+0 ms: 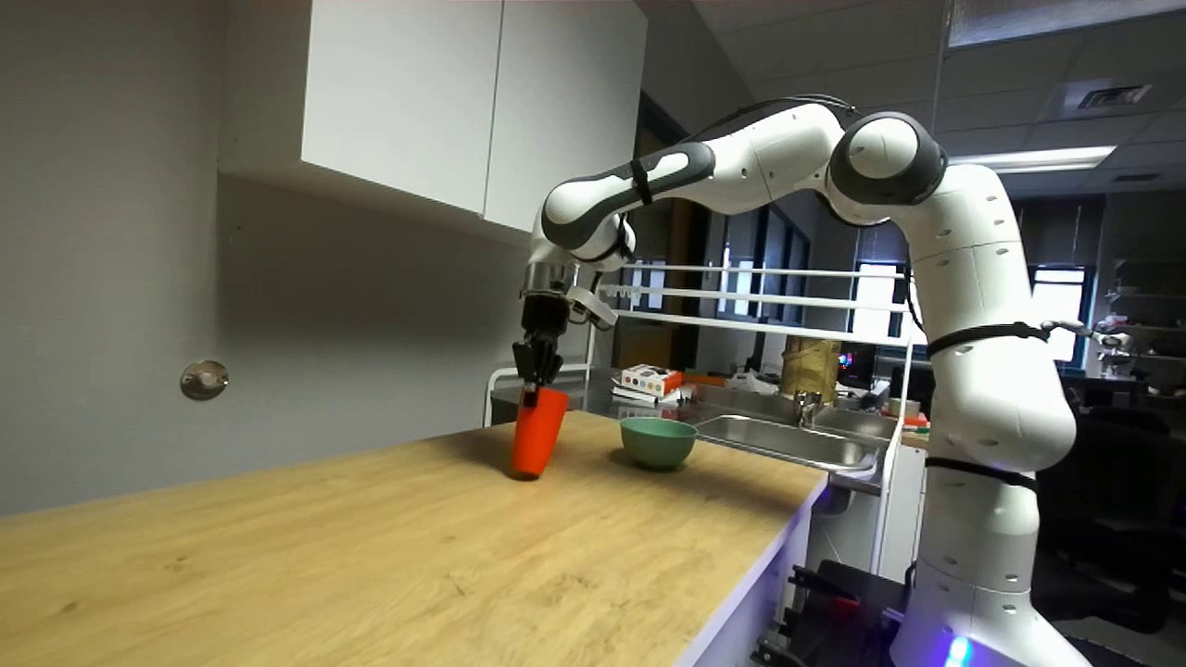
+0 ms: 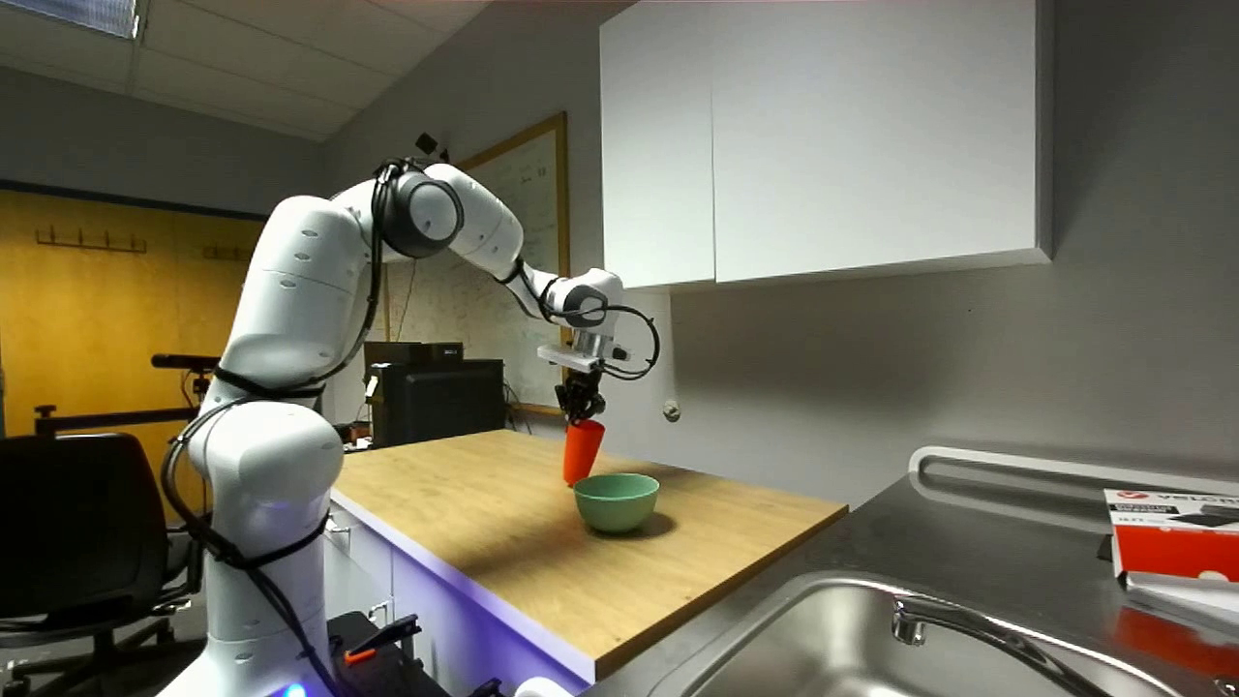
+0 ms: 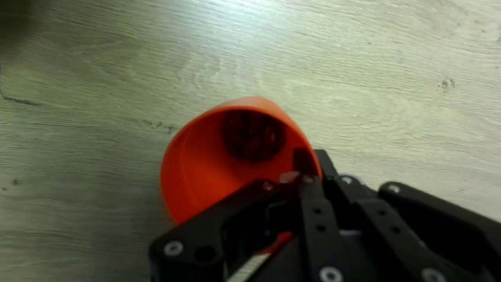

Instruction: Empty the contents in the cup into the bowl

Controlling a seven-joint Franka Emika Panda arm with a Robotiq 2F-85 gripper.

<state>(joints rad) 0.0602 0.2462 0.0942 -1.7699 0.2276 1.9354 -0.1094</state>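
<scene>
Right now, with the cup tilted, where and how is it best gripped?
Probably by the rim of the cup, from above: it opens upward, and its thin wall fits between the fingers, one inside, one outside, as the gripper has it now. The contents lie deep inside, leaving the upper wall free.

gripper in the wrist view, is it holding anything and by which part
Yes, the orange-red cup, pinched by its side wall at the rim: one finger of the gripper sits inside the cup, the other outside.
</scene>
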